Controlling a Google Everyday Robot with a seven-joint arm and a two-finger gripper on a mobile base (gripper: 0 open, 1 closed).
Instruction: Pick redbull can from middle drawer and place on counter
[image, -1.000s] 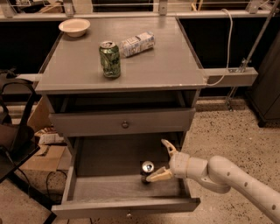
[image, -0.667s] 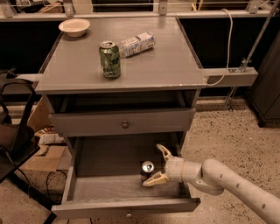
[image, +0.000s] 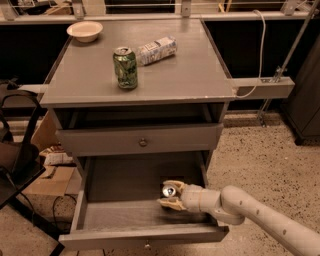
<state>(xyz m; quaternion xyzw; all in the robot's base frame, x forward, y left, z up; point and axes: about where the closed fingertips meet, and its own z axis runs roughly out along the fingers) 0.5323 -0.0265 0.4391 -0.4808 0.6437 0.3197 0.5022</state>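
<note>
The redbull can (image: 168, 190) stands in the open middle drawer (image: 145, 236), toward its right side; only its shiny silver top and a bit of dark body show. My gripper (image: 169, 194) reaches into the drawer from the right. Its tan fingers (image: 173, 184) sit on either side of the can and are still closing on it. The can still rests on the drawer floor. The counter (image: 175, 75) is the flat grey cabinet top above.
A green can (image: 125, 67), a white crumpled packet (image: 157, 50) and a pale bowl (image: 84, 31) are on the counter. A shut drawer front with a round knob (image: 143, 142) overhangs the open drawer. A black chair (image: 15, 150) and cardboard (image: 50, 180) stand to the left.
My gripper has moved left, deeper into the drawer, and its wide-spread fingers are closing in around the redbull can. The can has not moved.
</note>
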